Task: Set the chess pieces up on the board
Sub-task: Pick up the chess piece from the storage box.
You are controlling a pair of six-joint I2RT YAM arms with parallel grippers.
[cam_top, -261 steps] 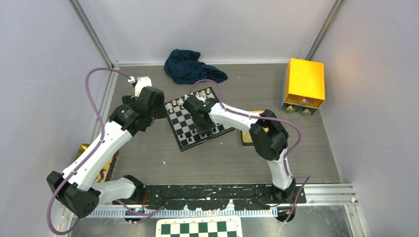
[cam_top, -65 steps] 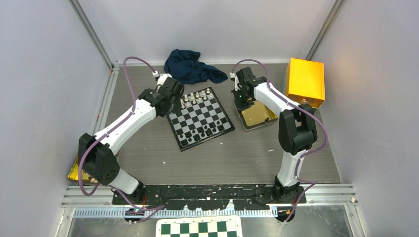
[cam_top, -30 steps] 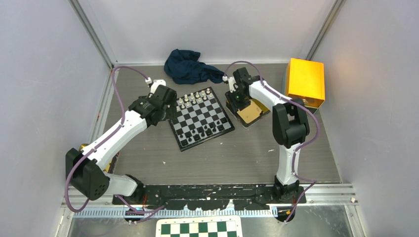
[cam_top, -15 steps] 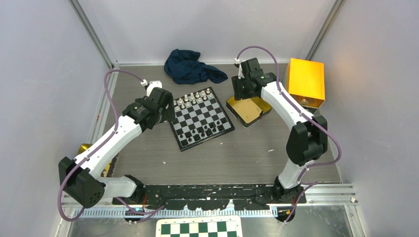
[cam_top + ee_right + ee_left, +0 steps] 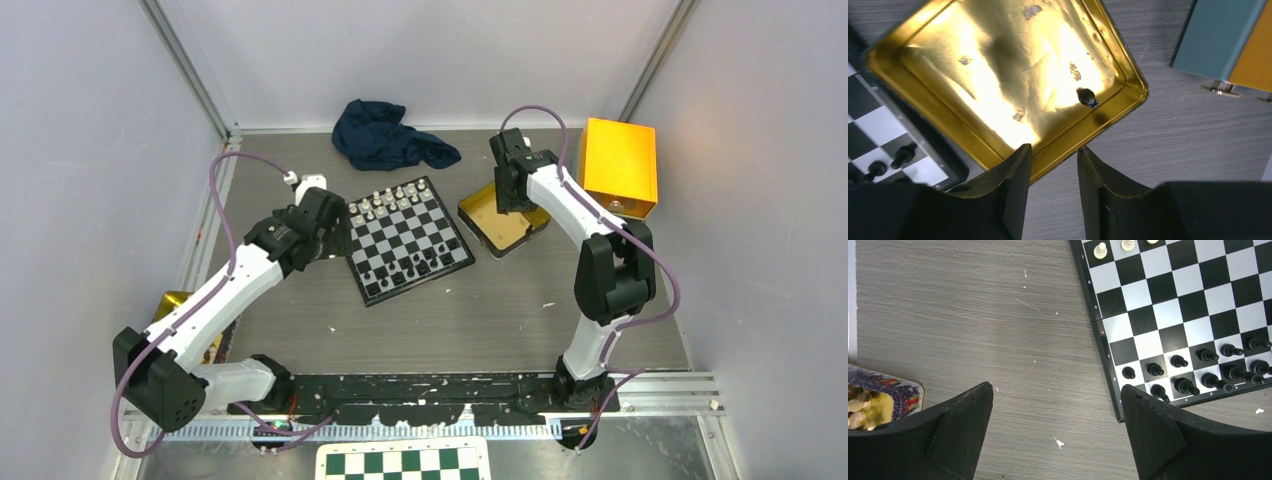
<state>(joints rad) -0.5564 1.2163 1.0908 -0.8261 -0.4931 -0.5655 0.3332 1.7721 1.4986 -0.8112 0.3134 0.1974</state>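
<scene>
Right now the board [image 5: 408,238] lies turned at an angle in the middle of the table [image 5: 440,320]. The white pieces [image 5: 392,198] are lined up along its far edge and the black pieces [image 5: 410,266] stand in two rows along its near edge. The left gripper [image 5: 1055,395] hangs just off the board's left side, over bare table near the near-left corner; its fingers are spread wide with nothing between them. The right gripper [image 5: 1054,150] hangs over the gold tin [image 5: 505,222], which sits just beside the board's right edge. Its fingers stand a narrow gap apart and hold nothing. One dark piece [image 5: 1086,96] lies on its side inside that tin, near the wall away from the board. A blue cloth [image 5: 385,135] is bunched beyond the board's far edge.
</scene>
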